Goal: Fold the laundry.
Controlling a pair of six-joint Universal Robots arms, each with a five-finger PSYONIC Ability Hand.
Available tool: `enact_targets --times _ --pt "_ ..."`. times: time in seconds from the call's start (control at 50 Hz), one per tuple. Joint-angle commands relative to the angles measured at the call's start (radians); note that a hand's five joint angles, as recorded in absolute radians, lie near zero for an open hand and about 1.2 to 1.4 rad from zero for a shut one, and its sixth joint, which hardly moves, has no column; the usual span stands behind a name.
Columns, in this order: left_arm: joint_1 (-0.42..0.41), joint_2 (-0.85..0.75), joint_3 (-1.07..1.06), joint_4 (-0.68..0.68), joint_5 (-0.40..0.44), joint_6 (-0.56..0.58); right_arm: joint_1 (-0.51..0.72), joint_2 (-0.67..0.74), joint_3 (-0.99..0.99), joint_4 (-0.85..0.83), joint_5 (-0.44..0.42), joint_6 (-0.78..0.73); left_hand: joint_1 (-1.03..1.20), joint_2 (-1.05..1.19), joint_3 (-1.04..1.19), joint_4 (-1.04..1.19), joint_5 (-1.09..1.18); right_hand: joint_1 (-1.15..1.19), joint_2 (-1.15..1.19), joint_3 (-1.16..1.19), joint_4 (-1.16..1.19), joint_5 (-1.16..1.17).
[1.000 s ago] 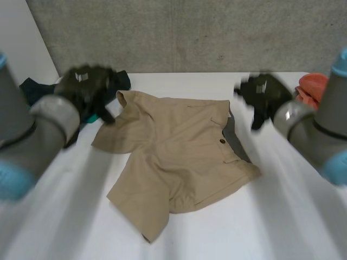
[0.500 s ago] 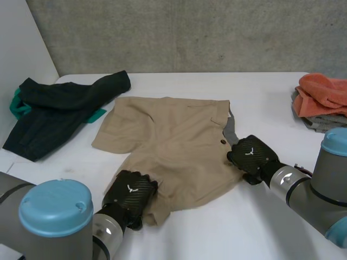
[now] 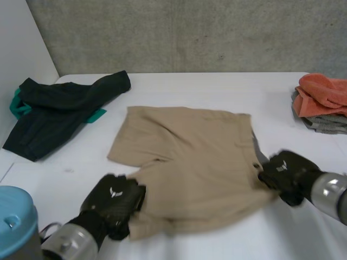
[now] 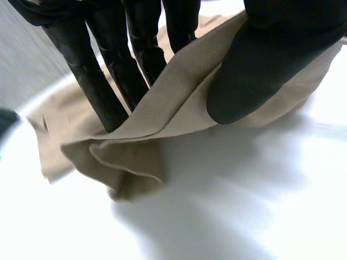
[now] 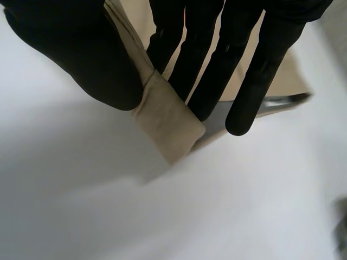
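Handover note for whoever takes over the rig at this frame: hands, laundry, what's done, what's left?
The left hand is pinching the tan shorts at the near leg hem.
The right hand is pinching the shorts at the waistband end.
The shorts lie spread on the table, with no fold made yet.
A dark garment and an orange cloth lie aside.
Left to do: fold the shorts.

Tan shorts (image 3: 190,157), spread out.
They lie mostly flat on the table (image 3: 217,86), waistband to the right, 2 near corners lifted and creased.
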Motion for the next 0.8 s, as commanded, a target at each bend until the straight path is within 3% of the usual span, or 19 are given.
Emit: enact_targets --times 0.02,0.08,0.22,0.32,0.4,0.54,0.62,0.76,0.78,0.8 --pt "0.077 0.010 0.046 -0.348 0.100 -0.103 -0.045 -0.068 0.010 0.232 -0.011 -0.161 0.251 0.208 0.208 0.198 0.231 0.326 0.218 0.212 0.202 0.218" --pt "0.100 -0.005 0.073 -0.358 0.124 -0.112 -0.023 -0.059 -0.003 0.200 -0.015 -0.141 0.251 0.208 0.208 0.198 0.231 0.326 0.218 0.212 0.202 0.218" --pt "0.166 -0.112 0.207 -0.199 0.135 -0.103 0.056 0.079 -0.125 0.018 -0.005 0.090 0.251 0.208 0.208 0.198 0.231 0.326 0.218 0.212 0.202 0.218" --pt "0.208 -0.256 0.381 -0.033 0.085 -0.105 0.098 0.179 -0.258 -0.163 0.089 0.251 0.251 0.208 0.208 0.198 0.231 0.326 0.218 0.212 0.202 0.218" --pt "0.218 -0.382 0.544 0.024 0.055 -0.108 0.125 0.268 -0.355 -0.261 0.145 0.322 0.251 0.208 0.208 0.198 0.231 0.326 0.218 0.212 0.202 0.218" --pt "0.205 -0.628 0.854 0.019 0.040 -0.094 0.152 0.441 -0.538 -0.383 0.182 0.348 0.251 0.208 0.208 0.198 0.231 0.326 0.218 0.212 0.202 0.218" --pt "0.202 -0.804 1.102 -0.016 -0.021 -0.071 0.164 0.562 -0.660 -0.437 0.227 0.347 0.251 0.208 0.208 0.198 0.231 0.326 0.218 0.212 0.202 0.218" --pt "0.200 -0.942 1.304 -0.044 -0.035 -0.071 0.178 0.716 -0.805 -0.463 0.343 0.327 0.249 0.205 0.206 0.196 0.229 0.326 0.218 0.212 0.202 0.218" --pt "0.196 -0.953 1.313 -0.041 -0.014 -0.071 0.181 0.728 -0.819 -0.479 0.359 0.332 -0.129 -0.173 -0.172 -0.182 -0.149 0.093 -0.015 -0.021 -0.031 -0.015" --pt "0.194 -0.955 1.311 -0.038 -0.003 -0.066 0.181 0.733 -0.819 -0.493 0.366 0.335 -0.342 -0.386 -0.385 -0.395 -0.362 -0.261 -0.369 -0.375 -0.385 -0.369"
